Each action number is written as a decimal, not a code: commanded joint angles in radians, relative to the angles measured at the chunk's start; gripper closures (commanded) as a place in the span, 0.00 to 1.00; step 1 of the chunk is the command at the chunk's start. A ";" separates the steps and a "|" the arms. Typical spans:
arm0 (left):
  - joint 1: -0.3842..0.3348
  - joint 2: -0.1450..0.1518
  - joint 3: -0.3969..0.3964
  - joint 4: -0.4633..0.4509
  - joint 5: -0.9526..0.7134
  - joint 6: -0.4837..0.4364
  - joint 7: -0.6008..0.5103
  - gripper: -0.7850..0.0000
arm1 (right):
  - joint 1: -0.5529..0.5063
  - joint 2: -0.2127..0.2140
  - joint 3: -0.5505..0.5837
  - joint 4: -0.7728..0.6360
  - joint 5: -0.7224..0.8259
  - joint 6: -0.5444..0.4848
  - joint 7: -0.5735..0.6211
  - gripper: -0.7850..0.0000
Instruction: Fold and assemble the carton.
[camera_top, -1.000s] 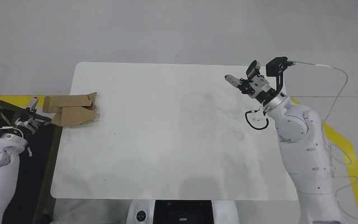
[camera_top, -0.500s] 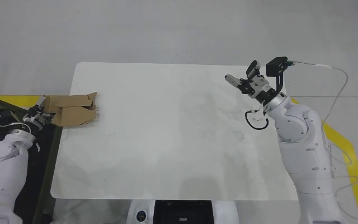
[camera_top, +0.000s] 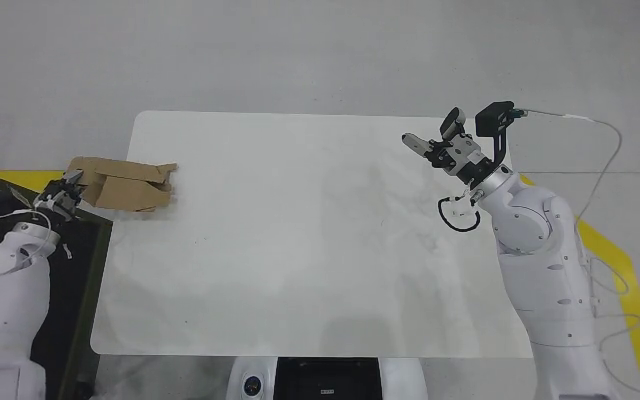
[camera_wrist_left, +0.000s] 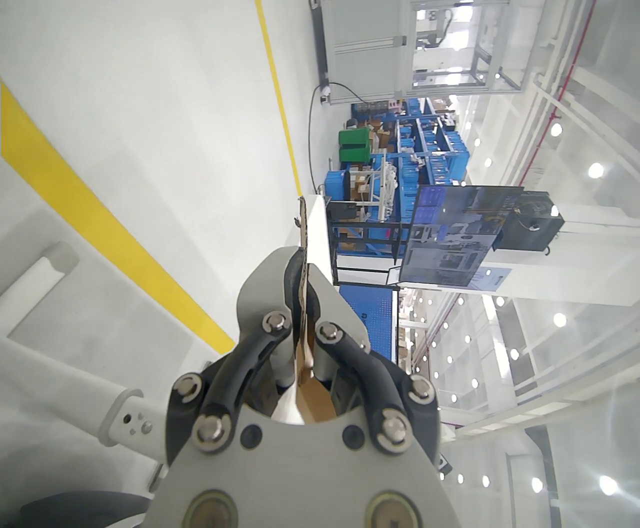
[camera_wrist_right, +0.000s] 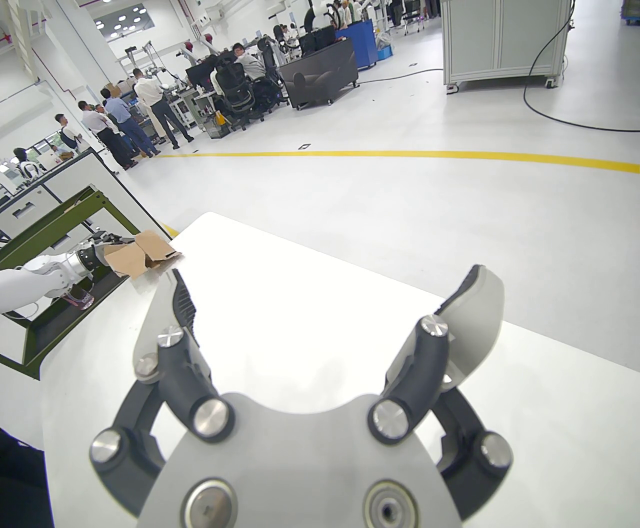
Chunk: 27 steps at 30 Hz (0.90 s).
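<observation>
The left hand is gripping the flattened brown carton by its outer end, just beyond the left edge of the white table. From the top view the carton is lying as a long, creased sheet of cardboard: 1 end is hanging off the table toward the left hand and the other end, with its flaps, is reaching over the table's surface near the far left corner. The left wrist view is giving the grip itself: the left hand is closed tight, with the 2 fingers pressing a thin edge of the carton between them and the cardboard running back into the palm. The right wrist view is looking across the table and catching the carton from the side, tilted, with folded panels sticking up at its table end and the left hand holding it from beside a dark green frame; whether the carton is touching the table cannot be told. The right hand is hanging over the table's far right corner, well apart from the carton. In its own view the right hand is spread wide and carrying nothing.
</observation>
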 joint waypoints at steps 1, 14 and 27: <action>-0.022 0.007 -0.012 -0.011 0.010 -0.012 -0.022 1.00 | 0.000 0.000 0.000 0.000 0.000 0.000 0.000 0.00; -0.134 0.022 -0.030 -0.179 0.053 0.003 -0.175 1.00 | 0.000 0.000 0.000 0.000 0.000 0.000 0.000 0.00; -0.266 -0.016 0.110 -0.279 0.110 -0.004 -0.405 1.00 | 0.000 0.000 0.000 0.000 0.000 0.000 0.000 0.00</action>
